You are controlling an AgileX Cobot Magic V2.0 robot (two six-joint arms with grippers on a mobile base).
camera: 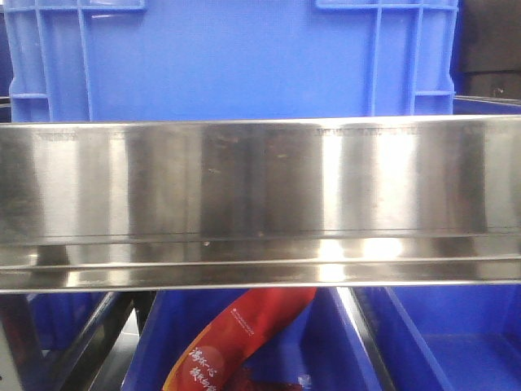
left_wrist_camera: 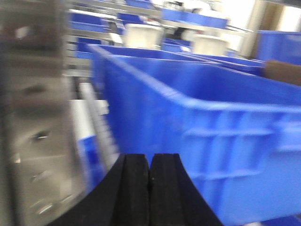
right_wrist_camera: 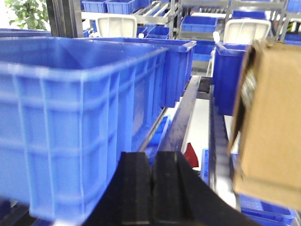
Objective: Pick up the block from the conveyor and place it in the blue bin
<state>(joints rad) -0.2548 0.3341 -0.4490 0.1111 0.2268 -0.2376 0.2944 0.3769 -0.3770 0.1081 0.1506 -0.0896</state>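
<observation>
No block shows in any view. A large blue bin (camera: 236,61) stands behind the steel conveyor side rail (camera: 260,187) in the front view. My left gripper (left_wrist_camera: 150,162) is shut and empty, close beside a blue bin (left_wrist_camera: 211,141); the view is blurred. My right gripper (right_wrist_camera: 153,162) is shut and empty, next to another blue bin (right_wrist_camera: 70,122). Neither gripper shows in the front view.
A cardboard box (right_wrist_camera: 270,122) hangs close at the right of the right wrist view. Lower blue bins (camera: 456,342) sit under the rail, one holding a red packet (camera: 236,342). Steel frame parts (left_wrist_camera: 33,117) are at the left gripper's left. Shelves with more blue bins stand behind.
</observation>
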